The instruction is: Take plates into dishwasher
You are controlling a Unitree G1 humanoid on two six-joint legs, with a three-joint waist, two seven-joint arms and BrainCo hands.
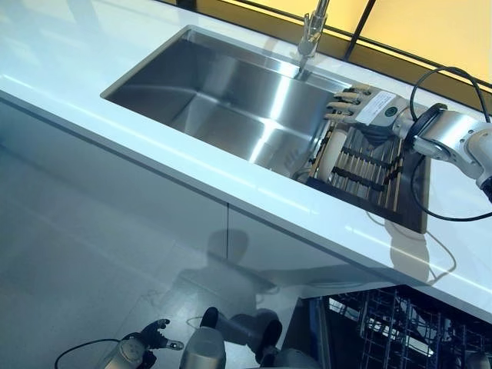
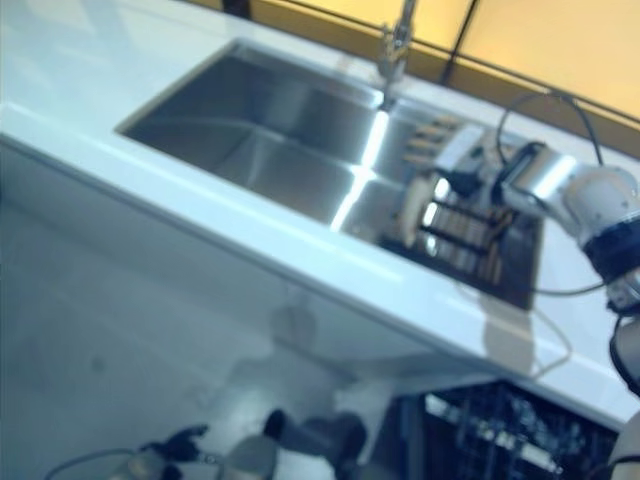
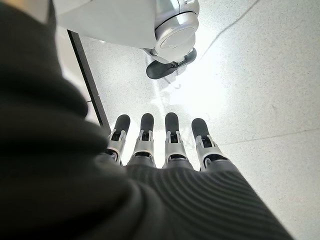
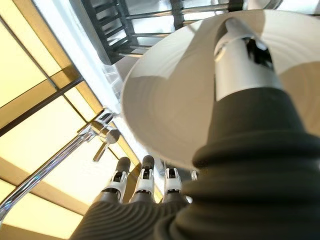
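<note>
White worktop is running diagonally across the room with a steel sink sunk into it, tap at the sink's back edge, and a dark drying rack sitting in the sink's right end. Dishwasher is standing open under the worktop's right end, wire basket showing. Right hand is reaching over the rack's back edge; in its wrist view the thumb is lying across the face of a white plate with the fingers straight past the rim, so it's looking like a hand still open around that plate rather than a firm wrap, though I can't tell whether the fingers behind are actually touching. The plate is standing on edge in the rack at the rack's left side, not lifted clear as far as I can see. Left hand is hanging low by the floor, fingers straight and relaxed, holding nothing. Risks from here, as I'm reading it: a thin thumb-on-face hold on glazed ceramic is likely slipping once the plate's weight comes off the rack; lifting at an angle is risking the rim catching a rack bar and levering out of the hand; the tap is close to the hand, so a wide swing is risking a knock; and the carry down over the worktop's front edge is where a drop would be worst.
</note>
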